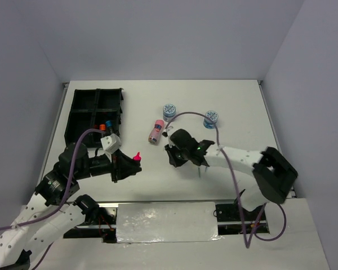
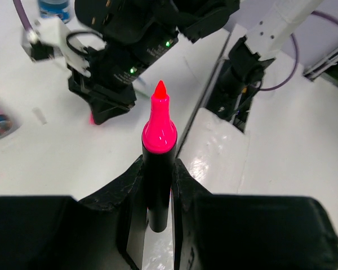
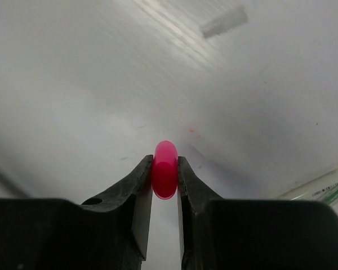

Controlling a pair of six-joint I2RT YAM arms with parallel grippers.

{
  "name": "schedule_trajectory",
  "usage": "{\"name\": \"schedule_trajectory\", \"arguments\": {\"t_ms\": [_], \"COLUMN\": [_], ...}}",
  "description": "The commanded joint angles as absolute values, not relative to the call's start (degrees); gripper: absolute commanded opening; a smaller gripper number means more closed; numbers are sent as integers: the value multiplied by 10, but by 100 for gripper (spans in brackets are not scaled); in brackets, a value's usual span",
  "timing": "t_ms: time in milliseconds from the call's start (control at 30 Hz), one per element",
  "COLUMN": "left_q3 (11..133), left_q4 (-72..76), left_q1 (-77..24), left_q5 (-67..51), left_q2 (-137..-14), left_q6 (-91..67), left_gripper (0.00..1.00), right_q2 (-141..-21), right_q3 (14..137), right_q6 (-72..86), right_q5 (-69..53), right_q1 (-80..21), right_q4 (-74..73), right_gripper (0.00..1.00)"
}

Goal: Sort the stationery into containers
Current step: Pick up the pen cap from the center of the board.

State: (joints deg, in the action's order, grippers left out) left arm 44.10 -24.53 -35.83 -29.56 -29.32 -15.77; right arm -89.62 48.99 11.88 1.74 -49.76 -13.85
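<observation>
Left hand clamps a black, pink-tipped marker above the white table; right hand pinches a pink cap at its surface. Organiser tray far left; pale grey walls enclose.

White table, pale grey walls

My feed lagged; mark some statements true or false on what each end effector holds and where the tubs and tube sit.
The left end effector grips a marker with a bare pink tip. True.
The right one is empty. False: the right end effector pinches a pink cap.
Both round containers sit in the organiser. False: the tubs stand on the table, outside the tray.
The pink tube lies on the table. True.
</observation>
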Motion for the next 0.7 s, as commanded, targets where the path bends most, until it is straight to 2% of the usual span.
{"name": "schedule_trajectory", "arguments": {"t_ms": [0,100,133,167,233,400,667], "left_q3": [422,398,390,382,366,385,410], "left_q4": [-158,-63,-28,55,105,93,6], "left_q1": [-360,-361,-362,-363,-367,-399,-440], "left_q5": [-370,-460,-490,-520,-573,-581,-568], "left_q2": [-315,-340,-351,-357,-373,-411,-447], "left_q6": [-192,-227,-240,-276,-303,-287,-225], "left_gripper": [0,0,0,0,0,0,0], "right_q2": [-728,-607,-585,-566,-534,-535,-577], "right_q3": [491,497,512,519,560,648,720], "right_q6": [126,148,161,196,226,258,188], "right_q5": [-77,-215,-313,-356,-421,-470,-490], "right_q1": [-498,-464,-452,-445,-441,-441,-442], "right_q4": [-106,-90,-80,-70,-56,-87,-246], "right_gripper": [0,0,0,0,0,0,0]}}
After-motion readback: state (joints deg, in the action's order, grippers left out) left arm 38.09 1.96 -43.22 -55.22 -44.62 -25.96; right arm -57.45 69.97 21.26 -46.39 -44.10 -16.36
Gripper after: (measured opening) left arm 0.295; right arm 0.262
